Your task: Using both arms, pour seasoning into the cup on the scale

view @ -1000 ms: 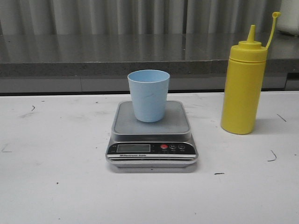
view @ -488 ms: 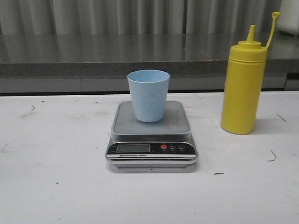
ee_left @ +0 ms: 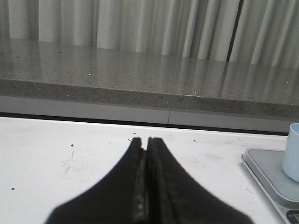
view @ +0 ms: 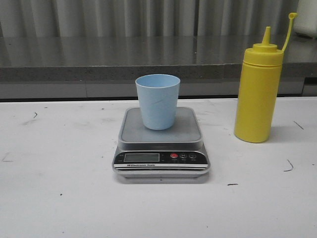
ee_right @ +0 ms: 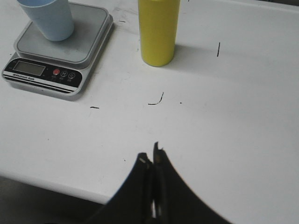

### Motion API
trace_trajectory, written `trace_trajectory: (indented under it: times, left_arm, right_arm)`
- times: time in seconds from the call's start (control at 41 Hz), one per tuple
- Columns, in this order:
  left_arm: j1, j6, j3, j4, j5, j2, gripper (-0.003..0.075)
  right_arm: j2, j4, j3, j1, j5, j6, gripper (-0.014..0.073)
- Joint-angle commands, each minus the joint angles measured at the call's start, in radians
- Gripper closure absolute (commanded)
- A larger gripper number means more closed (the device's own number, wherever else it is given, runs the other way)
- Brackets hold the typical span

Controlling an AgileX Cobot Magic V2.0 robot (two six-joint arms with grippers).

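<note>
A pale blue cup [view: 157,101] stands upright on the grey platform of the silver scale [view: 161,144] at the table's middle. The tall yellow seasoning bottle [view: 258,94] stands to the right of the scale, cap strap up and nozzle uncovered. No gripper shows in the front view. My left gripper [ee_left: 144,141] is shut and empty, well above the table to the left of the scale [ee_left: 268,175] and cup [ee_left: 293,151]. My right gripper [ee_right: 150,154] is shut and empty near the table's front edge, well short of the bottle [ee_right: 158,30], scale [ee_right: 60,46] and cup [ee_right: 47,18].
A grey stone ledge [view: 148,62] with a curtain behind it runs along the back of the white table [view: 59,198]. Small dark marks dot the tabletop. The table's front edge [ee_right: 42,179] shows in the right wrist view.
</note>
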Motion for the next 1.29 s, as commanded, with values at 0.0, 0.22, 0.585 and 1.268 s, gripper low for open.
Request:
trace_trajectory:
  times: [0.0, 0.22, 0.585, 1.268]
  left_arm:
    - [-0.001, -0.006, 0.024, -0.009, -0.085, -0.017, 0.074]
    - [-0.001, -0.006, 0.024, -0.009, -0.085, -0.017, 0.074]
    - [-0.001, -0.006, 0.024, -0.009, -0.085, -0.017, 0.074]
    - [-0.001, -0.006, 0.024, -0.009, -0.085, -0.017, 0.074]
  right_arm:
    - [0.006, -0.004, -0.031, 0.001, -0.06, -0.015, 0.0662]
    - [0.006, -0.004, -0.031, 0.001, -0.06, -0.015, 0.0662]
    - [-0.228, 0.081, 0.205, -0.184, -0.389, -0.206, 0.0656]
    - [-0.45, 0.114, 0.674, -0.361, -0.997, -0.224, 0.0662]
